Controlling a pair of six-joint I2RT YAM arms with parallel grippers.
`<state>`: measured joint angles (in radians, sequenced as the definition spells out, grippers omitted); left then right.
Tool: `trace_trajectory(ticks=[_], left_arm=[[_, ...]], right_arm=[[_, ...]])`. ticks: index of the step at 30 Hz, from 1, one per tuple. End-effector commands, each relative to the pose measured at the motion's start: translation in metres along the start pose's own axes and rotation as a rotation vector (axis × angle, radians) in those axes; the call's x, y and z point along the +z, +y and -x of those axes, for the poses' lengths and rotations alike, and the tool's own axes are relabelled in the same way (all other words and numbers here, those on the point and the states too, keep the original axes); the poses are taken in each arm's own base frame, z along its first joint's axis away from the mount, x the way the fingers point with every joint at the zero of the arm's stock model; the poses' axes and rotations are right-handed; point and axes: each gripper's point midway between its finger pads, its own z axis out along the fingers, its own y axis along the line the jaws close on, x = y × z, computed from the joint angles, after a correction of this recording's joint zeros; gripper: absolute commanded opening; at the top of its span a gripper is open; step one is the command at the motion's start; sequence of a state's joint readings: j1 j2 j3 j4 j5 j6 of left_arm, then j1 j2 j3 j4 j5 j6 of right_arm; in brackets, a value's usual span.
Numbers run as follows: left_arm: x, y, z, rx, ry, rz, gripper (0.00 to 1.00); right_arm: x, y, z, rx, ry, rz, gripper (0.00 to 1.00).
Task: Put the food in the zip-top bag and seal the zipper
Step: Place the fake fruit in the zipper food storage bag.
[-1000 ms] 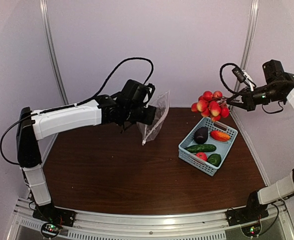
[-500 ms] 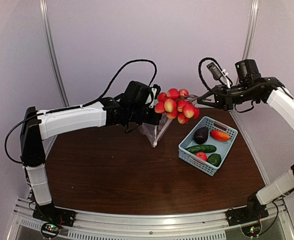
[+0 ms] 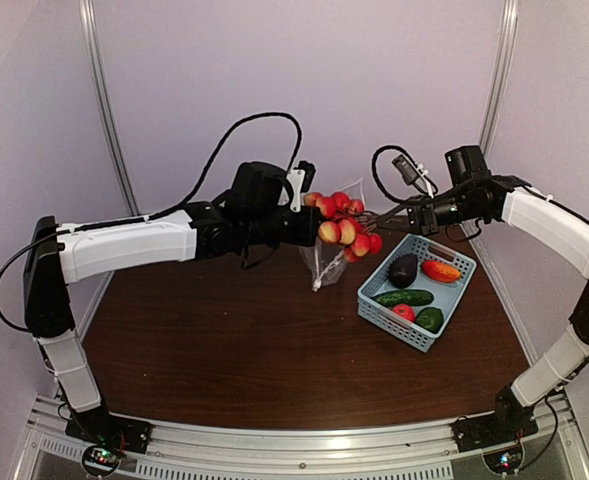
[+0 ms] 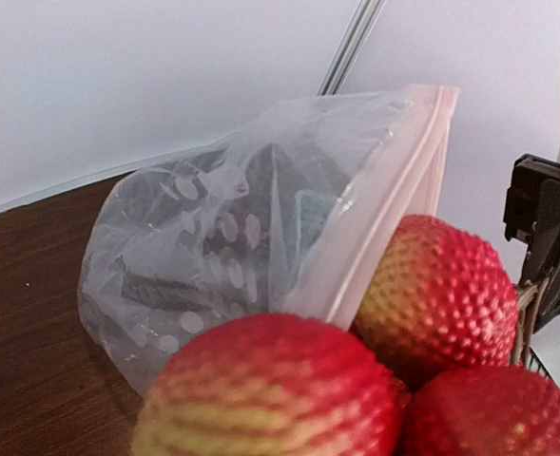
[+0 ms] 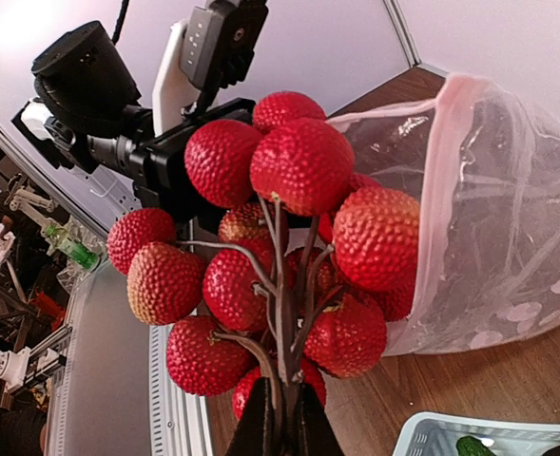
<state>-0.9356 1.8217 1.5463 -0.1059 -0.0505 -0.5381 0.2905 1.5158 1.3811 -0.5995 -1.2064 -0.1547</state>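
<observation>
My left gripper (image 3: 306,224) is shut on the clear zip-top bag (image 3: 321,255) and holds it in the air above the table, mouth toward the right arm. Its fingers are hidden in the left wrist view, where the bag (image 4: 232,237) and its whitish zipper strip (image 4: 394,190) show behind red fruits (image 4: 441,294). My right gripper (image 5: 281,404) is shut on the stem of the red fruit cluster (image 5: 289,237) and holds it against the bag's rim (image 5: 441,190). The cluster (image 3: 342,225) sits between the two grippers.
The light-blue basket (image 3: 382,318) stands on the table at the right. It holds the eggplant (image 3: 403,270), orange-red piece (image 3: 441,271), cucumber (image 3: 404,297), tomato (image 3: 403,312) and green lump (image 3: 429,319). Brown table (image 3: 234,350); walls close behind.
My right arm has carried the fruit cluster left from above the basket to the bag's mouth and a little lower. My left arm kept the bag raised, shifting slightly.
</observation>
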Motion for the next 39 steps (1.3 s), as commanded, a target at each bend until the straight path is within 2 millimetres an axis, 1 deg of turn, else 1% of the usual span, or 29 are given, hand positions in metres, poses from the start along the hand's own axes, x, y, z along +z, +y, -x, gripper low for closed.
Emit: trace_trajectory(ticks=[1,6,9,13,17,20,22,25,27,29,31,35,37,39], left_arm=[[-0.015,-0.002,0.027,-0.027,-0.097,0.002,0.0],[-0.018,0.003,0.026,-0.042,-0.101,0.027,0.0],[-0.02,0.006,0.028,-0.04,-0.111,0.043,0.0],[-0.02,0.007,0.027,-0.039,-0.106,0.046,0.0],[-0.019,0.012,0.027,-0.049,-0.109,0.071,0.0],[-0.019,0.011,0.028,-0.05,-0.112,0.068,0.0],[-0.015,0.008,0.025,-0.052,-0.107,0.05,0.0],[-0.005,0.001,0.02,-0.069,-0.081,0.015,0.0],[0.001,-0.004,0.017,-0.081,-0.067,-0.005,0.0],[0.005,-0.006,0.014,-0.091,-0.055,-0.009,0.0],[0.008,-0.01,0.013,-0.093,-0.046,-0.019,0.0],[0.012,-0.015,0.006,-0.094,-0.03,-0.028,0.0],[0.012,-0.016,0.006,-0.101,-0.031,-0.03,0.0],[0.01,-0.018,0.008,-0.107,-0.036,-0.034,0.0]], right_arm=[[-0.005,-0.008,-0.003,-0.027,0.026,-0.08,0.0],[-0.008,-0.021,-0.012,0.003,0.07,-0.138,0.0],[-0.01,-0.033,-0.018,0.034,0.091,-0.182,0.0],[-0.012,-0.044,-0.02,0.052,0.102,-0.233,0.0],[-0.013,-0.05,-0.02,0.057,0.109,-0.26,0.0],[-0.011,-0.053,-0.018,0.046,0.132,-0.306,0.0],[-0.005,-0.05,-0.015,0.003,0.166,-0.342,0.0],[0.005,-0.048,-0.007,-0.034,0.186,-0.404,0.0],[0.015,-0.046,-0.002,-0.043,0.201,-0.417,0.0],[0.025,-0.045,-0.003,-0.049,0.245,-0.431,0.0],[0.035,-0.041,0.001,-0.072,0.28,-0.451,0.0],[0.05,-0.029,0.017,-0.088,0.29,-0.46,0.0],[0.057,-0.033,0.021,-0.05,0.274,-0.464,0.0],[0.062,-0.043,0.021,-0.019,0.255,-0.485,0.0]])
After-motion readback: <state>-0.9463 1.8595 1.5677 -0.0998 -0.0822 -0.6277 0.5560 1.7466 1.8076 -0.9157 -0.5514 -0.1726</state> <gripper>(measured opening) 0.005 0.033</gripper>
